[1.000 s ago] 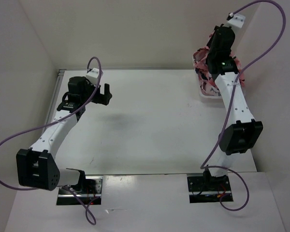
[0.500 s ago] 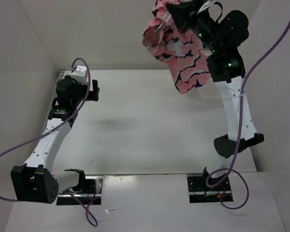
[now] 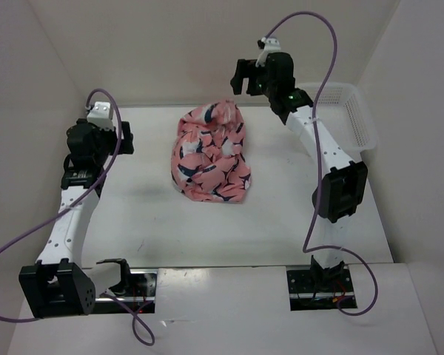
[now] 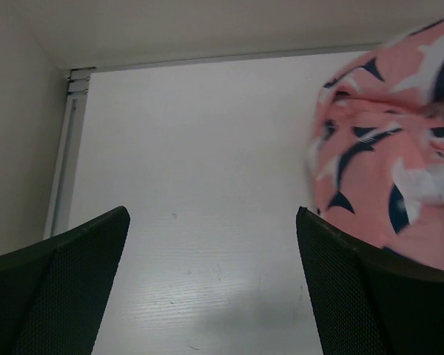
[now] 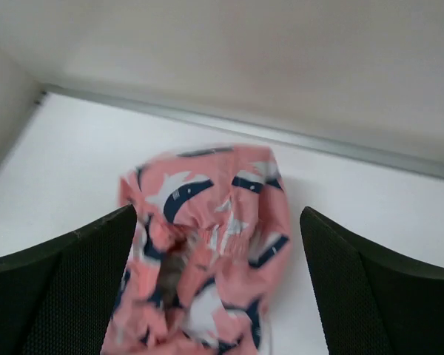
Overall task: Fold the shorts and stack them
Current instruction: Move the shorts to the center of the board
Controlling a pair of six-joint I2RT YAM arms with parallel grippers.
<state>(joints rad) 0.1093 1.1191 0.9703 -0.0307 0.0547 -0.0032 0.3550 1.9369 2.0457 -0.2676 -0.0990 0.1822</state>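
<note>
We see the whole table [image 3: 281, 214] steeply from above and behind the bases in the top view; the left wrist camera looks low across it past the left gripper [image 4: 212, 213], the right wrist camera down past the right gripper [image 5: 218, 210], all three sharing the shorts [image 3: 209, 157].

Shorts [image 3: 209, 155]: salmon-pink fabric with a navy-and-white whale print, unfolded and crumpled into one loose lumpy heap (gathered, puckered edge visible near the far end). They lie on the white desk [image 3: 281, 214], around mid-desk and nearer the far wall.
</note>
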